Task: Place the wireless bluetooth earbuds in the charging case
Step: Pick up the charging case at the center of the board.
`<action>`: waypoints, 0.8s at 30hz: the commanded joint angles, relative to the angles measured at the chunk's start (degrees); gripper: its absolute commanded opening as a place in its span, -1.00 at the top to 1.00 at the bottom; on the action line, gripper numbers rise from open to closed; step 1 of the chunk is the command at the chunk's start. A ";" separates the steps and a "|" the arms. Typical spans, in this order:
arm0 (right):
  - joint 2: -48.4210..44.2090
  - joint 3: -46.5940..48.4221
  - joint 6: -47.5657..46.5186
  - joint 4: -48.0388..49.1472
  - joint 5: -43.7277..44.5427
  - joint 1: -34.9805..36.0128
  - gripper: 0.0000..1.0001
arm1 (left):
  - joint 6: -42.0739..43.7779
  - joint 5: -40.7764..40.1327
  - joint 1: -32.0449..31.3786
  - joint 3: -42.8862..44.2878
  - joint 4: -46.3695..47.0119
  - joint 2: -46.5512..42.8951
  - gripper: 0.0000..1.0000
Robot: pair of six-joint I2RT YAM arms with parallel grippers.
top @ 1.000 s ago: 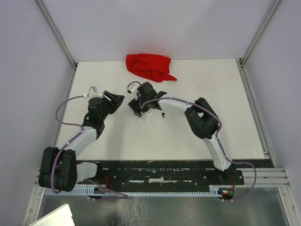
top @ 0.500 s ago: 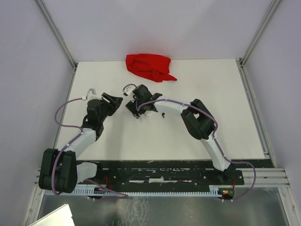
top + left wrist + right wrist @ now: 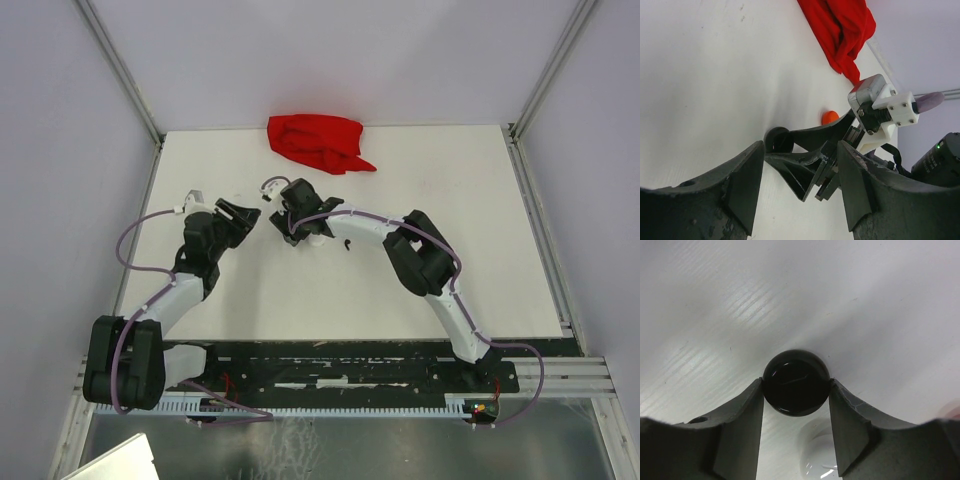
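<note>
**Operator:** Report jaw state.

**Technician:** Right gripper (image 3: 796, 395): both fingers are pressed against the sides of the black round case (image 3: 796, 382), which rests on the table (image 3: 450, 200). Left gripper (image 3: 799, 160): fingers stand apart with nothing between them.

**Operator:** Earbud position? Surroundings?

**Technician:** One tiny black earbud (image 3: 345, 245) lies on the table just beside the right arm (image 3: 370, 225), outside both grips. A blurred white case (image 3: 820, 462) sits just beside the black case. An orange-red piece (image 3: 829, 117) and a red cloth (image 3: 315, 142) lie beyond.

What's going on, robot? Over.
Right gripper closed on black case. Left gripper open, empty. Earbuds too small to spot. White case close by.
</note>
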 commanded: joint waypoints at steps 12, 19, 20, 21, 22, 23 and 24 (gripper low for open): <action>-23.60 -27.19 -2.08 28.76 -7.03 -2.54 0.56 | -3.80 16.73 0.89 -2.65 11.14 2.24 -0.36; -32.43 -35.63 -3.59 30.33 -13.80 -4.00 0.57 | -4.85 27.13 0.77 -2.93 18.67 5.82 -0.36; -33.17 -36.42 -3.88 29.98 -14.17 -4.00 0.57 | -4.84 28.19 0.70 -2.88 19.23 6.00 -0.36; -33.83 -37.00 -4.22 29.53 -14.59 -4.08 0.57 | -4.84 29.00 0.68 -2.82 19.55 6.11 -0.36; -34.42 -37.64 -4.38 29.34 -14.95 -4.09 0.57 | -4.71 29.75 0.66 -2.73 19.67 6.17 -0.36; -34.86 -38.25 -4.48 29.37 -15.24 -4.09 0.57 | -4.38 30.33 0.56 -2.65 19.65 6.21 -0.35; -35.24 -38.71 -4.50 29.32 -15.61 -4.16 0.56 | -4.13 30.96 0.38 -2.60 19.64 6.28 -0.35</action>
